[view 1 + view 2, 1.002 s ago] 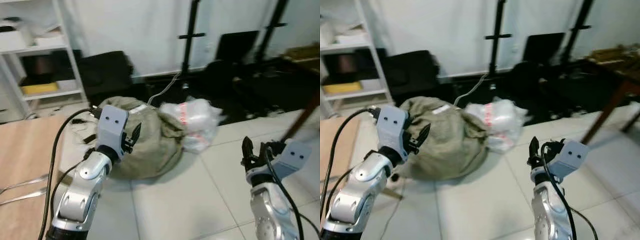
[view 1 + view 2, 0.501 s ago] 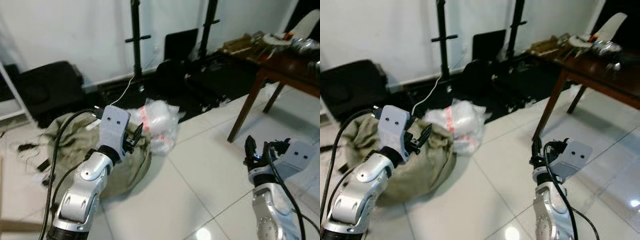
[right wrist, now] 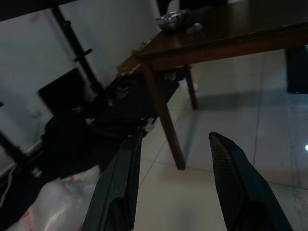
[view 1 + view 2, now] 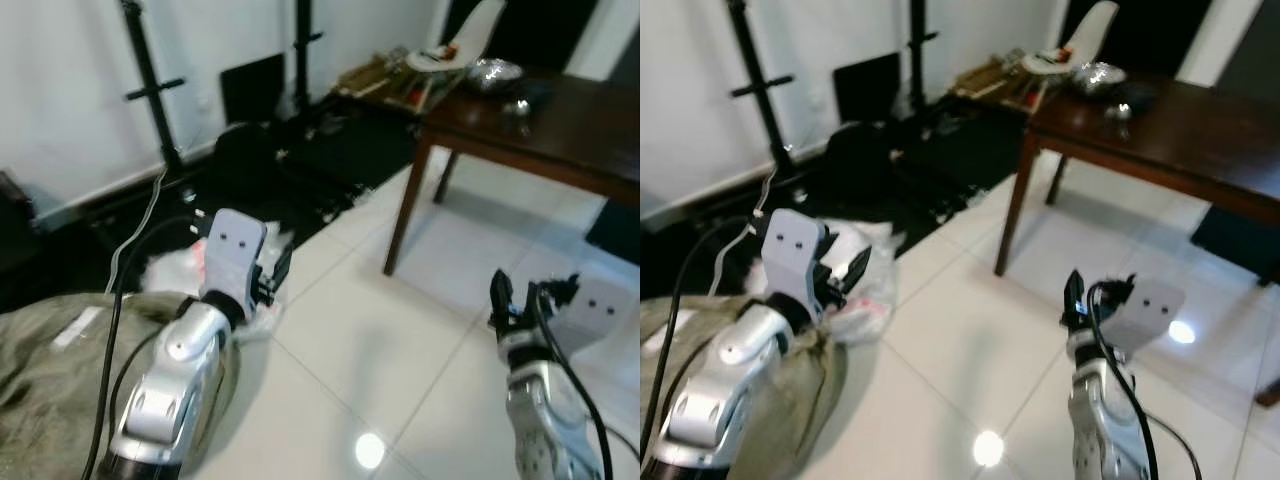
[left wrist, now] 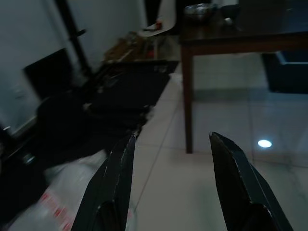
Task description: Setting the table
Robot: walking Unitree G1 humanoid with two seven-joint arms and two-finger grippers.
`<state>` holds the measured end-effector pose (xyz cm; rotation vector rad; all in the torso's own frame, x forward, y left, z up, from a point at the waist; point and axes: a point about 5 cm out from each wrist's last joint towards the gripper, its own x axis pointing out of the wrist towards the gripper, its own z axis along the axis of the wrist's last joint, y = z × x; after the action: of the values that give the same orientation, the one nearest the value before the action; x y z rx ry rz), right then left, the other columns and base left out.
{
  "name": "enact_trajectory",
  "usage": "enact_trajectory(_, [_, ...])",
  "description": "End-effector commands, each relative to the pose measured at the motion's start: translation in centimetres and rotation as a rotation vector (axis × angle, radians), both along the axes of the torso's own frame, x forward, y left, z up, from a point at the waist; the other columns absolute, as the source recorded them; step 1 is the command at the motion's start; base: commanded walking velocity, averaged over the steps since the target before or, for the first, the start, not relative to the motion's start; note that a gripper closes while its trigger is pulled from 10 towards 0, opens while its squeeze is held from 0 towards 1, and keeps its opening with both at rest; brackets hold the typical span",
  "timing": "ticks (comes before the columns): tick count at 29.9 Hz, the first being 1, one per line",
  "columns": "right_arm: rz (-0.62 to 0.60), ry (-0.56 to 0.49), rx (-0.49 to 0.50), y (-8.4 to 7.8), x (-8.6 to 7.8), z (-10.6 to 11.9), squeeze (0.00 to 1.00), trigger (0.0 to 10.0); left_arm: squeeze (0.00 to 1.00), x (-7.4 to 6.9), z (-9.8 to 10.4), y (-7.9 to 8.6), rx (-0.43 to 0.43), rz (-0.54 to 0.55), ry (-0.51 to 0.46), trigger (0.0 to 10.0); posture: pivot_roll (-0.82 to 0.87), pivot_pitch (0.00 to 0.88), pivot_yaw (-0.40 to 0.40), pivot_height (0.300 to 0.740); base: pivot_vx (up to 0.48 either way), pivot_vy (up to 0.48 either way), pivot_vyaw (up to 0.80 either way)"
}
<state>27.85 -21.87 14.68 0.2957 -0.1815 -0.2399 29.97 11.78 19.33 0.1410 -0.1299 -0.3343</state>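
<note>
Both the left gripper point(image 5: 168, 183) and the right gripper point(image 3: 171, 180) hang released and empty, raised forward while the robot approaches. The dark wooden surface point(image 4: 560, 130) stands far right, bearing a metal bowl point(image 4: 494, 72) near its far corner, probably tableware to lay out.

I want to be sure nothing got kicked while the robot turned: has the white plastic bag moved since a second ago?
No. The white bag still lies against the green sack, as before; the camera swung, not the bag.
</note>
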Motion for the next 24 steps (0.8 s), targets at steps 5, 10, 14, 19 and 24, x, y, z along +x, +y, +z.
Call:
enact_trajectory(5, [0.008, 0.022, 0.006, 0.37, -0.10, -0.58, 0.00, 10.0, 0.00, -0.08, -0.45, 0.48, 0.006, 0.011, 0.014, 10.0, -0.03, 0.000, 0.109, 0.740, 0.480, 0.000, -0.80])
enact_trajectory(10, [0.008, 0.022, 0.006, 0.36, -0.09, -0.58, 0.00, 10.0, 0.00, -0.08, -0.45, 0.46, 0.006, 0.010, 0.014, 10.0, -0.03, 0.000, 0.109, 0.740, 0.480, 0.000, -0.80])
enact_trajectory(14, [0.008, 0.022, 0.007, 0.36, -0.09, -0.58, 0.00, 10.0, 0.00, -0.08, -0.46, 0.47, 0.007, 0.010, 0.013, 10.0, -0.03, 0.000, 0.109, 0.740, 0.480, 0.000, -0.80])
enact_trajectory(19, [0.005, 0.022, 0.009, 0.41, -0.12, -0.63, 0.00, 10.0, 0.00, -0.05, -0.36, 0.38, 0.006, 0.003, 0.010, 10.0, -0.04, 0.000, 0.114, 0.740, 0.480, 0.000, -0.80])
enact_trajectory(24, [0.003, 0.024, 0.009, 0.40, -0.21, -0.70, 0.00, 10.0, 0.00, -0.05, -0.33, 0.30, 0.005, 0.000, 0.009, 10.0, -0.04, 0.000, 0.115, 0.740, 0.480, 0.000, -0.80])
